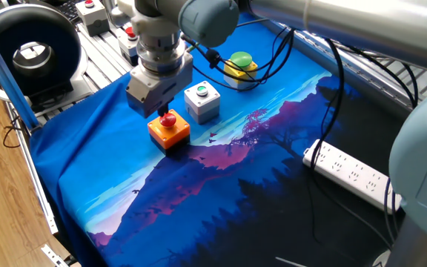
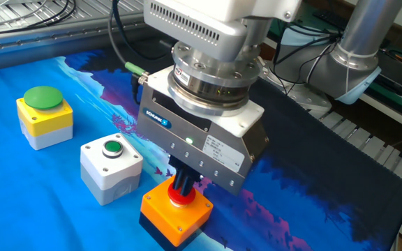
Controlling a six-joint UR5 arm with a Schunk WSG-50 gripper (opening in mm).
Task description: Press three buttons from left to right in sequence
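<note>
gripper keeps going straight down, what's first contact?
The red button on the orange box. The gripper points straight down at it and looks to be already on or just above it; contact isn't certain.

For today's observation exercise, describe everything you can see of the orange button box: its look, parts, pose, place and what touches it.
The orange button box is a small cube, plastic by its look, with corner screws in its lid and a red dome button on top. It sits upright on the blue printed cloth, close beside the light grey box but apart from it. The gripper stands directly above, its dark jaws resting on the red dome.
</note>
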